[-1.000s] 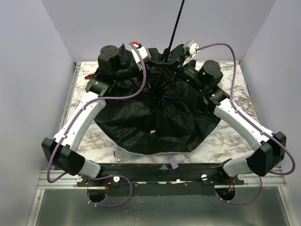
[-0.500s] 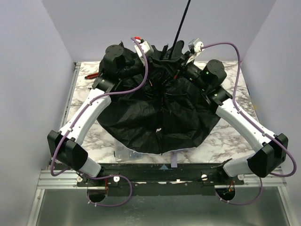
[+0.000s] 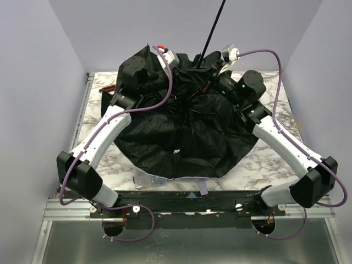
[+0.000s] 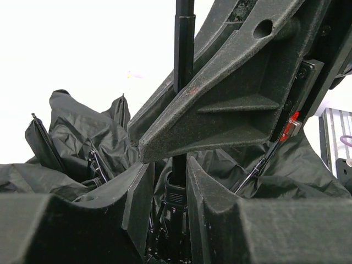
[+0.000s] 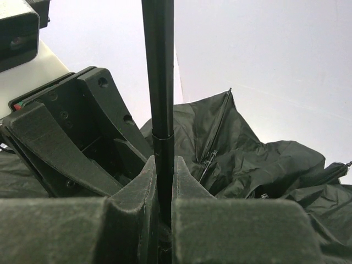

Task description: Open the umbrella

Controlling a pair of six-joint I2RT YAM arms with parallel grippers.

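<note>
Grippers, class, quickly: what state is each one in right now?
Left gripper: jaws around the umbrella shaft; whether it grips cannot be told.
Right gripper: closed on the umbrella shaft.

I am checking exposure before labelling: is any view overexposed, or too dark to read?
Left wrist: the background behind the umbrella's shaft is blown out to plain white, while the left gripper's fingers are readable. Right wrist: even grey light, shaft sharp. Top external: no glare, but the black canopy shows few folds.
</note>
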